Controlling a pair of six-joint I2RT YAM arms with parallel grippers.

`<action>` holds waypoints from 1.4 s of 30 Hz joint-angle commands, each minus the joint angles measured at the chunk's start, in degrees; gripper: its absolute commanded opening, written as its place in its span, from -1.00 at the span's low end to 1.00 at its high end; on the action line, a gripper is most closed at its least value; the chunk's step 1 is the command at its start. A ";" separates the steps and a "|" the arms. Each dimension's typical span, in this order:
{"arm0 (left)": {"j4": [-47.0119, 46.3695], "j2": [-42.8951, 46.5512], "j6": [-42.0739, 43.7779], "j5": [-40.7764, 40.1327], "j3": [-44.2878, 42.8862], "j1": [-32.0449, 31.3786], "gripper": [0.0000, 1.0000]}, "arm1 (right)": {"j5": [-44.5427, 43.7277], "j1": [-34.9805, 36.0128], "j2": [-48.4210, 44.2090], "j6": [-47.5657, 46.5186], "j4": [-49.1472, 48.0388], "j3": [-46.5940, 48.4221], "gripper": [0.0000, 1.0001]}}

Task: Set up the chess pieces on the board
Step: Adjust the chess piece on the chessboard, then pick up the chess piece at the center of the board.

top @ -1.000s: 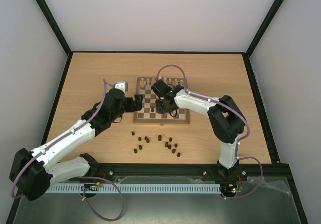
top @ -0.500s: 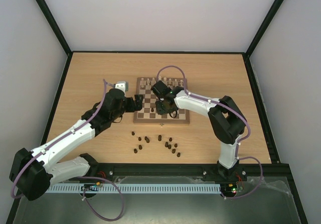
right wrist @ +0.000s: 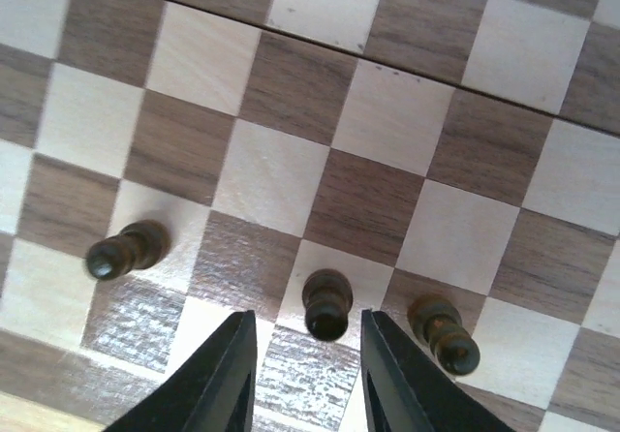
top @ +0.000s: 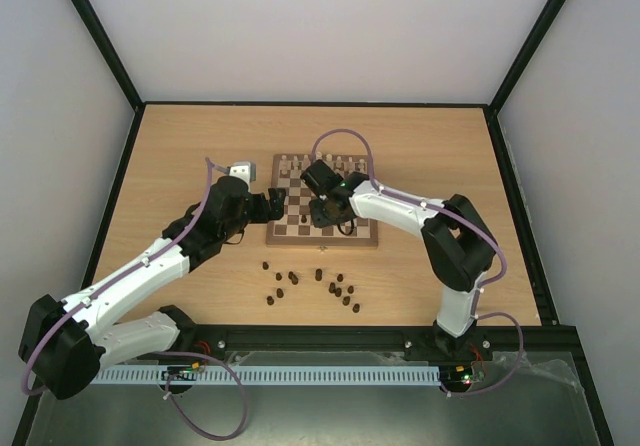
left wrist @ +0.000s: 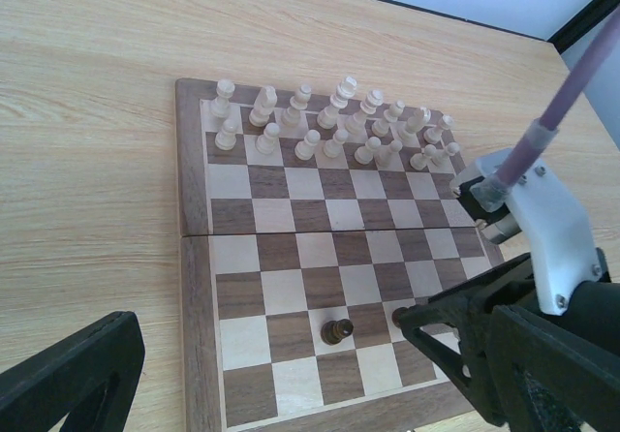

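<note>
Your right gripper (right wrist: 308,324) is low over the board (left wrist: 291,209), in the second row from its near edge. Its fingers (right wrist: 225,379) straddle a dark pawn (right wrist: 327,304), which stands upright with a sliver of board showing on either side. The fingers are narrowly parted and no longer pinch it, so I judge this to be the release.

- Widen the fingers a little more before you move, because the clearance on each side of the pawn is thin.
- Then lift straight up off the board without sweeping sideways. A second pawn (right wrist: 444,333) stands just beside the placed one in that row, and a third (right wrist: 126,250) stands farther along on the other side. A dragged finger could topple any of them.
- Check that the pawn sits inside its square. From the wrist view I cannot tell how well it is centred.

Your left gripper (left wrist: 266,325) hovers at the board's left edge, spread fully wide and holding nothing. Keep it clear of the right arm's path.

The cream pieces (left wrist: 329,127) fill the board's two far rows. The loose dark pieces (top: 320,284) lie on the tabletop (top: 180,156) just off the board's near edge. Your next pick will likely come from those.
</note>
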State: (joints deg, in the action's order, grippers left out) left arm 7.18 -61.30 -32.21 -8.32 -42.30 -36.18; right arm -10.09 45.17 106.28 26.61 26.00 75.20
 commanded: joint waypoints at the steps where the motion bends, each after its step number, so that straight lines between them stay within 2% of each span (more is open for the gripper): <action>1: -0.73 -0.07 -0.34 -0.44 0.74 0.32 0.99 | -1.17 1.19 -4.30 0.71 3.79 -1.16 -0.28; 5: -0.51 0.29 -0.40 -0.91 0.75 0.56 0.99 | -1.16 1.94 -7.40 1.11 3.89 -2.69 -0.16; 11: -0.53 -0.32 -0.49 -0.76 0.74 0.93 0.99 | -1.68 4.35 -16.00 2.81 4.87 -8.78 -0.13; 17: -0.95 -1.40 -0.49 0.02 0.62 1.00 0.99 | -0.97 5.85 -27.22 6.49 6.52 -18.79 -0.11; 21: -1.25 -2.17 -0.44 0.77 0.56 1.10 0.99 | 0.41 7.04 -30.86 8.70 6.41 -23.56 -0.11; 27: -1.30 -2.36 -0.32 1.24 0.64 1.11 0.99 | 2.44 8.24 -28.41 9.34 2.73 -26.81 -0.13; 42: -1.31 -2.12 -0.30 1.02 1.04 1.09 0.99 | 3.47 12.35 -18.75 8.79 0.21 -24.94 -0.22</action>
State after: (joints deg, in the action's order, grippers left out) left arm 6.94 -63.48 -32.40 -7.49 -42.04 -35.33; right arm -6.63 55.88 85.49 35.00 25.26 49.21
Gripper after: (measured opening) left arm 0.995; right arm 0.396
